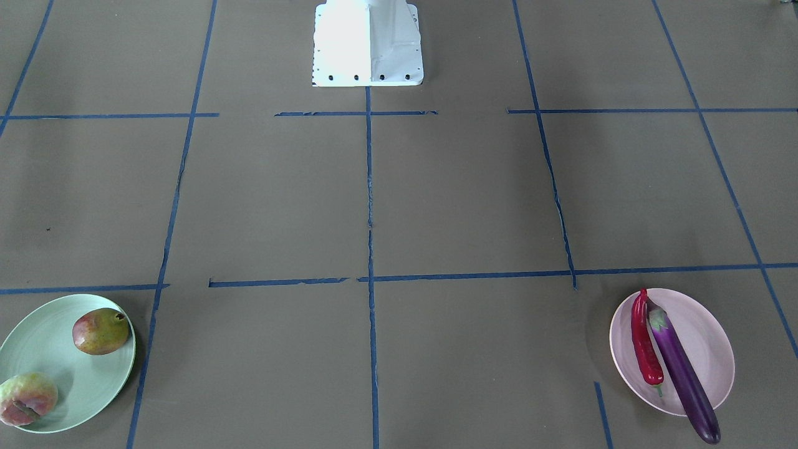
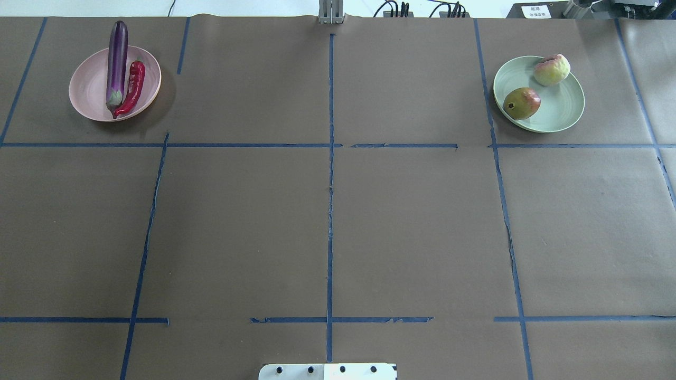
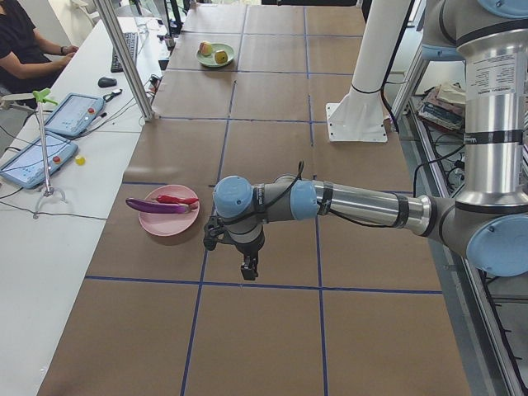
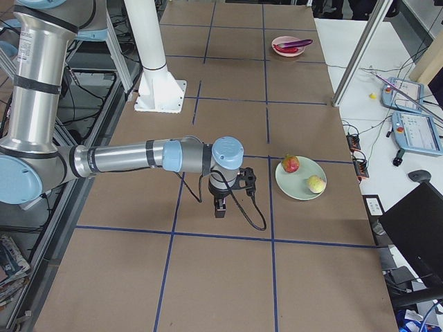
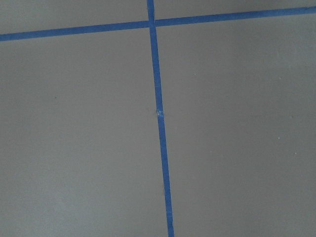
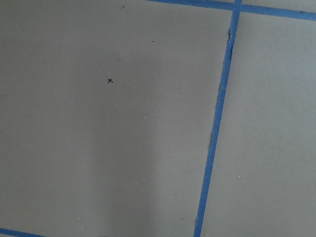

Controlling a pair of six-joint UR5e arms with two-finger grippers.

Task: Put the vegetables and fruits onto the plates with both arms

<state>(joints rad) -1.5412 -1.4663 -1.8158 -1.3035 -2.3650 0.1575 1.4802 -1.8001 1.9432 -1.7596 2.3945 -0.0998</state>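
The purple eggplant [image 2: 117, 58] and the red chili pepper [image 2: 133, 87] lie side by side on the pink plate [image 2: 90, 89] at the far left; the eggplant's tip overhangs the rim. The mango [image 2: 522, 103] and the peach [image 2: 552, 69] sit on the mint green plate [image 2: 560, 105] at the far right. My left gripper [image 3: 247, 271] hangs above the table beside the pink plate [image 3: 169, 221], holding nothing I can see. My right gripper [image 4: 219, 209] hangs above the table beside the green plate [image 4: 297, 181]. I cannot tell if either is open or shut.
The white base block [image 1: 368, 43] stands at the robot's edge of the table. Blue tape lines [image 2: 330, 184] grid the brown surface. A side desk with tablets [image 3: 37, 157], a metal post [image 3: 124, 58] and a seated operator [image 3: 21, 45] lies beyond the plates.
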